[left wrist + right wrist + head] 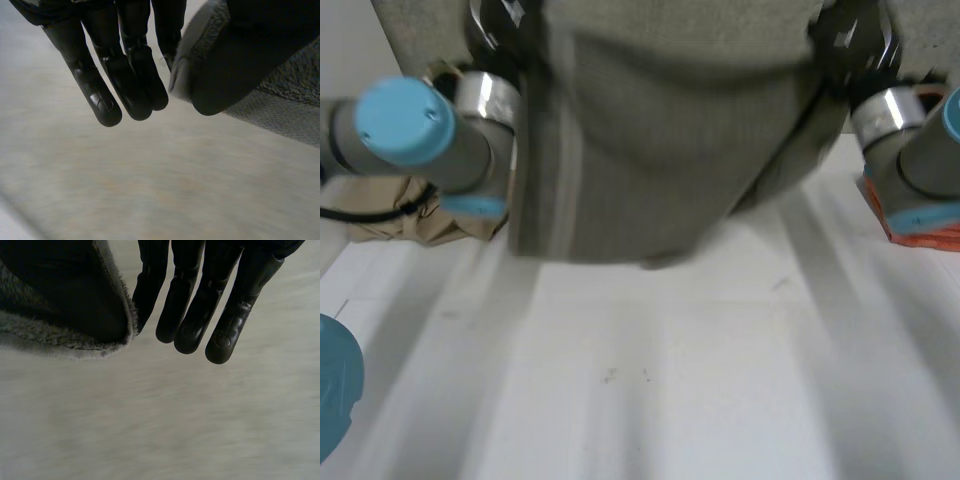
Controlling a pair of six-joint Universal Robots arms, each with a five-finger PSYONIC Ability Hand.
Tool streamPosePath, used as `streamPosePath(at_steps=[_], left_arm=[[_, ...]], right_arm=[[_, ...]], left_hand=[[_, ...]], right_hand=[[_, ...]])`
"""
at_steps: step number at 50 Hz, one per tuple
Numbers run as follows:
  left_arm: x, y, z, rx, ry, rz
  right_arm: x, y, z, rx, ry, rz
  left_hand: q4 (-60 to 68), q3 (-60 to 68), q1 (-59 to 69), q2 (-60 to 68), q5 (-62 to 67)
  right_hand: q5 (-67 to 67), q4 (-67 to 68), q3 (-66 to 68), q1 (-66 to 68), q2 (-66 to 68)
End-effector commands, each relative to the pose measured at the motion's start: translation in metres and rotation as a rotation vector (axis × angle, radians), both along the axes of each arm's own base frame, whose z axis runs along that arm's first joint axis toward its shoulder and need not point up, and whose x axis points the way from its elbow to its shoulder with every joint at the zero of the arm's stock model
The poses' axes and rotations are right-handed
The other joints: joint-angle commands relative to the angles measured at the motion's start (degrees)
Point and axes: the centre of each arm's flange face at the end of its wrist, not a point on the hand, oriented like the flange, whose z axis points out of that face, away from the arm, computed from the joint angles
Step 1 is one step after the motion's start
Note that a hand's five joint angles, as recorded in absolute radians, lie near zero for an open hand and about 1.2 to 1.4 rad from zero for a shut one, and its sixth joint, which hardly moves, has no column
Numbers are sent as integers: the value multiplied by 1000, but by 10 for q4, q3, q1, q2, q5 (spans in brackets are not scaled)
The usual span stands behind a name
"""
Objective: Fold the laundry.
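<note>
- The grey cloth [660, 150] hangs in the air at 12 o'clock, above the white worktop [670, 380], with no fold visible.
- The left hand [125, 75] pinches its upper edge between straight fingers and thumb, at 10 o'clock.
- The right hand [200, 305] pinches the upper edge likewise, at 2 o'clock.
- This looks like an early stage: laying the cloth flat and every fold are left to do.
</note>
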Motion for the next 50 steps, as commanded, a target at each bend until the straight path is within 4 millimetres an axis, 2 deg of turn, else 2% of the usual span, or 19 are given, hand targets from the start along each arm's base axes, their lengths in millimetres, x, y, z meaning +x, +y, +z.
streamPosePath(at_steps=[1, 5, 9, 10, 11, 13, 14, 15, 17, 18, 21, 25, 27, 30, 35, 37, 38, 43, 50], left_arm=[[43, -2, 94, -186, 316, 30], [45, 2, 84, -141, 302, 29], [45, 7, 51, -35, 241, 23], [44, 10, 28, 29, 206, 16], [43, 12, 14, 67, 186, 13], [42, 17, -15, 146, 143, 5], [43, 23, -42, 223, 107, -1], [44, 27, -56, 260, 89, -2], [45, 35, -81, 333, 58, -5], [48, 43, -104, 401, 32, 0], [52, 60, -142, 514, -10, 7], [56, 77, -166, 595, -42, 9], [57, 80, -170, 611, -45, 9], [58, 82, -168, 611, -40, 12], [62, 79, -154, 581, -25, 24], [63, 79, -149, 571, -17, 25], [63, 80, -148, 571, -15, 24], [64, 82, -145, 571, -14, 27], [65, 85, -141, 571, -12, 26]], right_arm=[[-13, -2, 82, -314, -318, -35], [-8, 7, 77, -233, -315, -19], [-4, 14, 46, -66, -259, -19], [-3, 16, 38, -23, -244, -18], [-3, 20, 17, 72, -212, -16], [-3, 26, -2, 166, -179, -15], [-3, 30, -13, 213, -162, -14], [-1, 40, -33, 307, -126, 3], [1, 51, -52, 390, -94, 22], [2, 57, -64, 441, -74, 41], [0, 73, -95, 564, -30, 83], [-1, 85, -124, 670, -9, 121], [-1, 89, -135, 712, -14, 127], [-3, 89, -139, 742, -45, 127], [-24, 76, -139, 838, -266, 88], [-31, 72, -137, 867, -356, 73], [-35, 70, -136, 895, -445, 64], [-50, 62, -134, 965, -642, 38], [-69, 52, -132, 1018, -695, 0]], left_hand=[[112, 118, 144, 115, 138], [112, 118, 144, 115, 138], [112, 118, 144, 115, 138], [112, 118, 144, 115, 138], [112, 118, 144, 115, 138], [112, 118, 144, 115, 138], [112, 118, 144, 115, 138], [112, 118, 144, 115, 138], [112, 118, 144, 115, 138], [112, 118, 144, 115, 138], [112, 118, 144, 115, 138], [112, 118, 144, 115, 138], [112, 118, 144, 115, 138], [112, 118, 144, 115, 138], [112, 118, 144, 115, 138], [112, 118, 144, 115, 138], [112, 118, 144, 115, 138], [112, 118, 144, 115, 138], [112, 118, 144, 115, 138]], right_hand=[[132, 117, 121, 232, 126], [132, 117, 121, 232, 126], [132, 117, 121, 232, 126], [132, 117, 121, 232, 126], [132, 117, 121, 232, 126], [132, 117, 121, 232, 126], [132, 117, 121, 232, 126], [132, 117, 121, 232, 126], [132, 117, 121, 232, 126], [132, 117, 121, 232, 126], [132, 117, 121, 232, 126], [132, 117, 121, 232, 126], [132, 117, 121, 232, 126], [130, 114, 119, 230, 123], [-312, -327, -323, -212, -318], [-381, -397, -393, -281, -388], [-398, -414, -409, -298, -405], [-405, -421, -416, -305, -412], [-394, -409, -405, -293, -400]])
